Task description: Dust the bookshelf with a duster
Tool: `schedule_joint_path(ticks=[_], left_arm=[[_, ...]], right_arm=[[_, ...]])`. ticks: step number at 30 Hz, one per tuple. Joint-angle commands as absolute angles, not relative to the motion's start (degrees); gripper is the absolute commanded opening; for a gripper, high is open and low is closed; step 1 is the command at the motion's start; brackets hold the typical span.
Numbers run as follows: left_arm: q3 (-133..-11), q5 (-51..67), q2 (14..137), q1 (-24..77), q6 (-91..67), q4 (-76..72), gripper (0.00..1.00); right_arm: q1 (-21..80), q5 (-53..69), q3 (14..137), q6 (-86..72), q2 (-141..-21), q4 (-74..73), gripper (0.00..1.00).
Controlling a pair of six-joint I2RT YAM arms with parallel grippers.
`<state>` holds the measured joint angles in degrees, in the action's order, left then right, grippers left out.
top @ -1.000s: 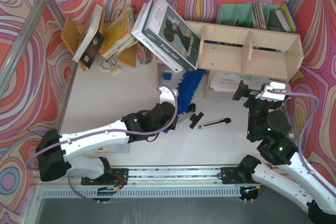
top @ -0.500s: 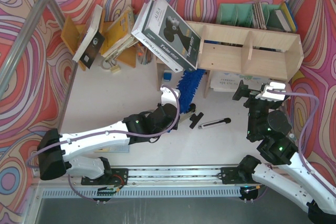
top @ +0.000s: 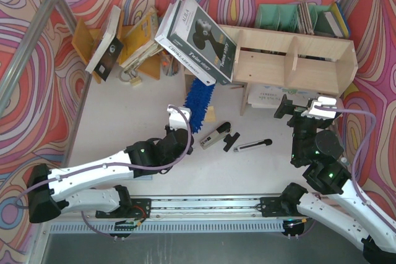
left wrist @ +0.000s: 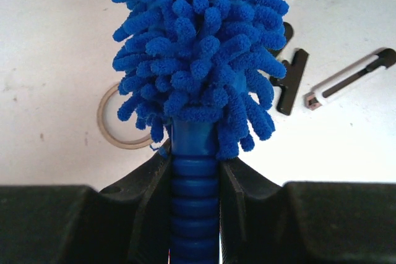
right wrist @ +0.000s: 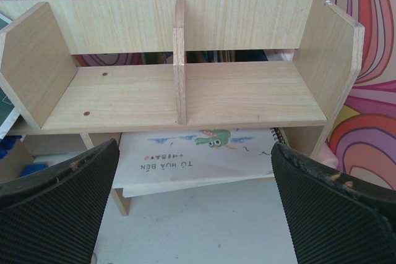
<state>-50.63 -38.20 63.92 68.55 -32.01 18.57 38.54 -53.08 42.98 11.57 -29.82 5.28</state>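
Note:
The bookshelf (top: 297, 60) is a pale plywood unit at the back right; in the right wrist view (right wrist: 185, 91) it shows two open upper compartments split by a divider. The duster (top: 197, 100), fluffy and bright blue, points toward the shelf's left end, its head just in front of the shelf. My left gripper (top: 179, 129) is shut on its ribbed blue handle (left wrist: 195, 196), with the head (left wrist: 198, 47) filling the left wrist view. My right gripper (top: 297, 110) is open and empty in front of the shelf's lower right compartment (right wrist: 192, 202).
A big book (top: 198, 38) leans on the shelf's left end. An orange-brown rack (top: 124, 41) of tilted books stands at the back left. A black clip (top: 230, 141), a silver rod (top: 252, 145) and a tape ring (left wrist: 114, 122) lie on the table. A crocodile notebook (right wrist: 198, 156) lies under the shelf.
My left arm has moved to the left with the duster. The blue head has slid left across the shelf's lower opening. The right arm has not moved.

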Motion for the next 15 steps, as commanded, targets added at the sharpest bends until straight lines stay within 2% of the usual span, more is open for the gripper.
schedule_joint_path(ticks=[1,15], left_arm=[[-49.11,-44.17,60.7,67.4,-33.75,15.25,0.0],[-54.3,-29.03,71.75,67.3,-29.34,5.52,0.0]], right_arm=[[38.14,-53.64,42.93,11.68,-29.95,5.91,0.99],[38.14,-53.44,43.35,10.83,-30.06,4.85,0.99]])
